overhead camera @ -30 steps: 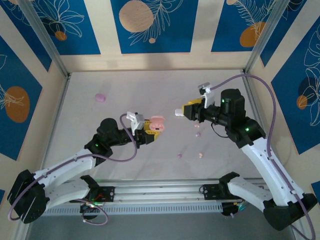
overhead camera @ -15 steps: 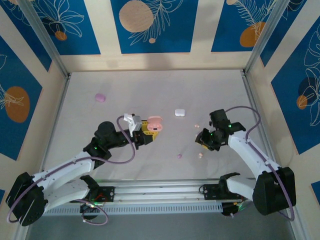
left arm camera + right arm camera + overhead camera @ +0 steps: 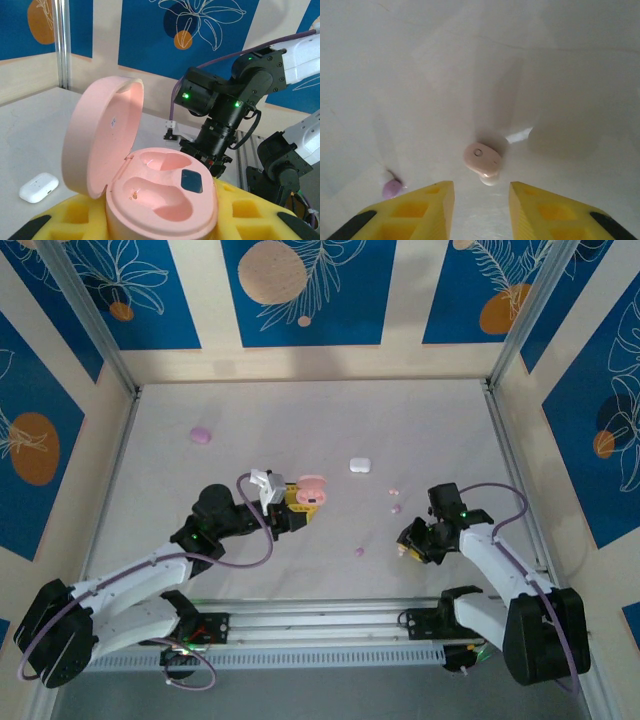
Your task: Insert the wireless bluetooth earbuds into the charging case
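A small pink earbud (image 3: 482, 158) lies on the bench (image 3: 560, 90), just in front of the right pincer (image 3: 481, 192). That pincer is partly open, holds nothing and hangs low over the bench. A tiny purple earbud (image 3: 392, 188) lies off to one side. The left pincer (image 3: 300, 503) is closed around the pink charging case (image 3: 162, 200), which has its lid tipped up and shows two hollow cups. A white case (image 3: 39, 187) lies on the bench nearby.
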Robot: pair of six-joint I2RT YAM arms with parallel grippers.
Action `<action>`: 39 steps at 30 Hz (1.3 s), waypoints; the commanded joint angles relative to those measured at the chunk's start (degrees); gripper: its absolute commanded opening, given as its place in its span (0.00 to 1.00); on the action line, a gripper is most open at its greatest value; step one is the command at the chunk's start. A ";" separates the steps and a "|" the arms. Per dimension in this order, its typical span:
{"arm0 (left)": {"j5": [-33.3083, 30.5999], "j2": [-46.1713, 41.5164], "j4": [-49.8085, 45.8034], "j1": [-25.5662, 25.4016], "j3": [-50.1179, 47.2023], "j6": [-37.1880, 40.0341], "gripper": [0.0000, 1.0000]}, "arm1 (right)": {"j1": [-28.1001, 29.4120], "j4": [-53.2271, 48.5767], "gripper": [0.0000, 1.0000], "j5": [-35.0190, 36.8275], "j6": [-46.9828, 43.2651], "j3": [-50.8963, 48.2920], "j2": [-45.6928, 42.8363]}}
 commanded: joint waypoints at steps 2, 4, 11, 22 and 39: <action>1.29 0.18 2.71 -0.73 0.46 -0.79 0.27 | -0.45 3.43 0.35 -4.43 -2.44 -0.46 2.87; 1.33 0.25 2.76 -0.70 0.59 -0.97 0.27 | -0.51 3.39 0.35 -2.75 -2.82 -0.11 4.36; 1.30 0.38 2.24 -0.76 0.90 -1.02 0.27 | -0.64 2.73 0.36 -0.41 -3.33 0.94 6.55; 1.35 1.55 3.20 -0.96 1.04 -1.70 0.27 | -0.36 5.88 0.36 -5.16 -5.45 0.96 8.87; 1.13 1.66 3.27 -1.25 0.78 -1.81 0.27 | 6.57 7.96 0.33 -10.28 -3.08 1.54 11.35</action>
